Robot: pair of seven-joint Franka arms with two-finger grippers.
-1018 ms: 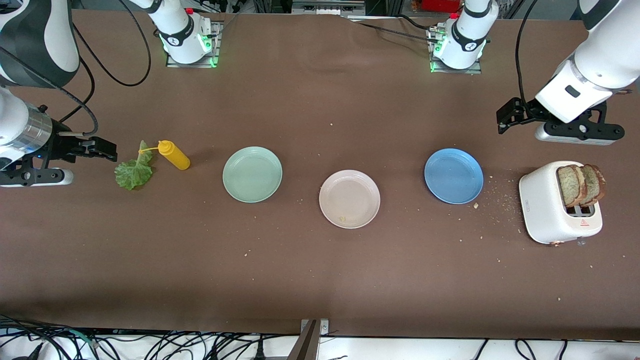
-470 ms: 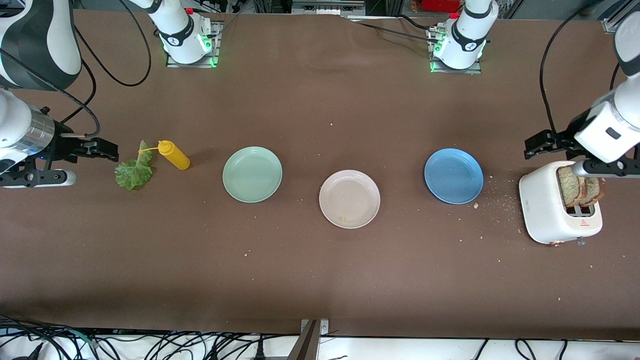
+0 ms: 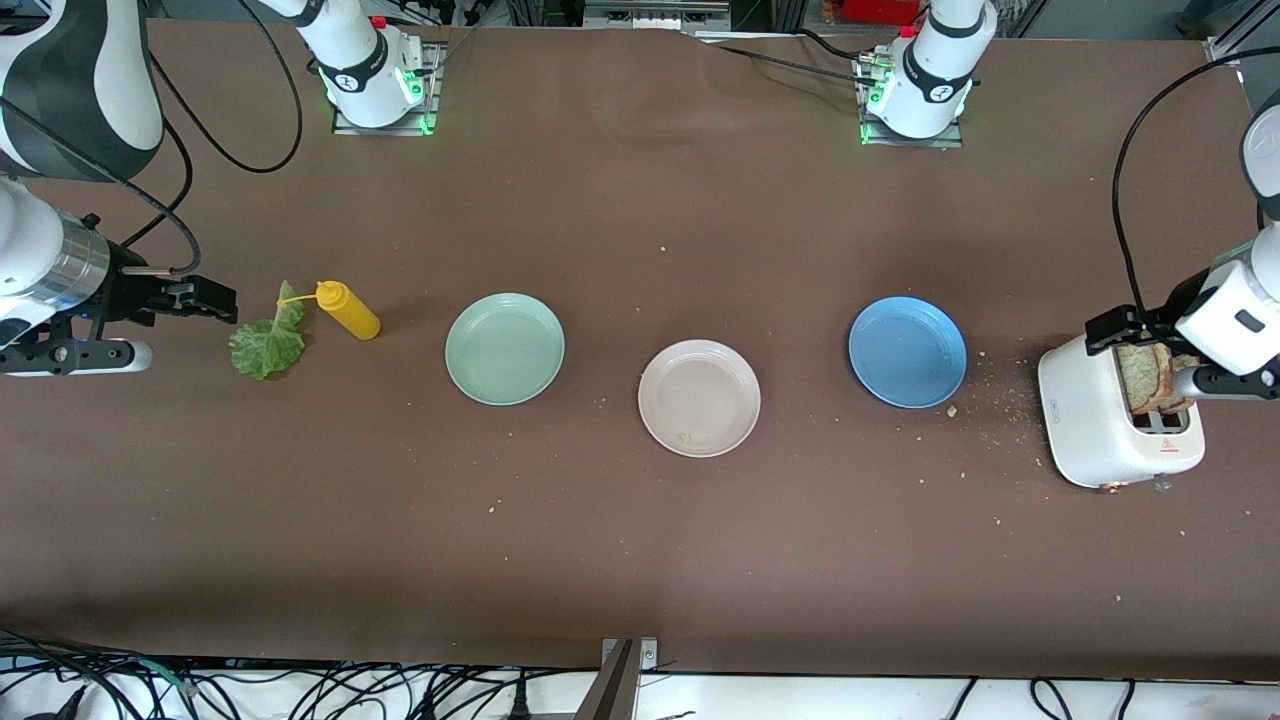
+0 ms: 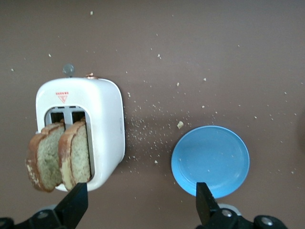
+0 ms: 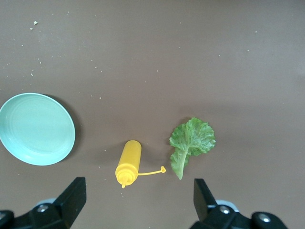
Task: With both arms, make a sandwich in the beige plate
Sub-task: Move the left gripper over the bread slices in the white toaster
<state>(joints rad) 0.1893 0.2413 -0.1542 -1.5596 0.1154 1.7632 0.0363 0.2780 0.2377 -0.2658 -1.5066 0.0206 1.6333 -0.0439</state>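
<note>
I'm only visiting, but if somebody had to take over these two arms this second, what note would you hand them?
Left tool: open, empty, over the toaster and its two bread slices.
Right tool: open, empty, waiting at its end of the table beside the lettuce leaf.
Lettuce lies on the table next to the yellow bottle.
Beige plate: mid-table between the green plate and the blue plate, holding only a crumb.
Done: nothing placed.
Left: bread, lettuce, bread onto the beige plate.

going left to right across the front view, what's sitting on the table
lettuce leaf → yellow squeeze bottle → mint-green plate → beige plate → blue plate → toaster with bread slices
</note>
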